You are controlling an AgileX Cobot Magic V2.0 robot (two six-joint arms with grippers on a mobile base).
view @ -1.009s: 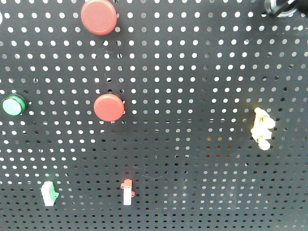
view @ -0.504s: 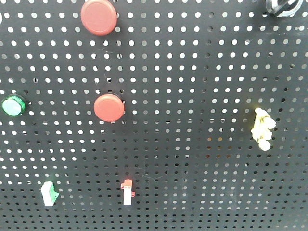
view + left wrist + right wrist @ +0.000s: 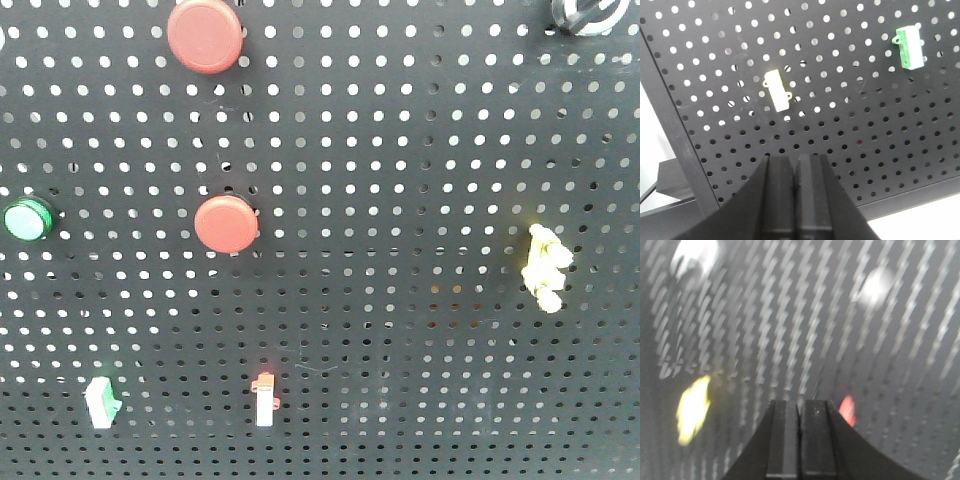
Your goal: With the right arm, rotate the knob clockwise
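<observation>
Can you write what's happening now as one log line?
right gripper: shut, clear of pegboard | left gripper: shut | silver-ringed black-bar knob: untouched

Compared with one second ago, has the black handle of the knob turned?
No. The knob keeps its place at the pegboard's top right corner, and its black handle still runs diagonally, upper right to lower left.

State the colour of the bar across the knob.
Black, inside a silver-white ring; the knob shows best in the front view.

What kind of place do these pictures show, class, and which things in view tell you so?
Probably a robotics test bench or lab rig: a black perforated panel carries red push buttons, a green button and a knob, with small switches fixed to it.
</observation>
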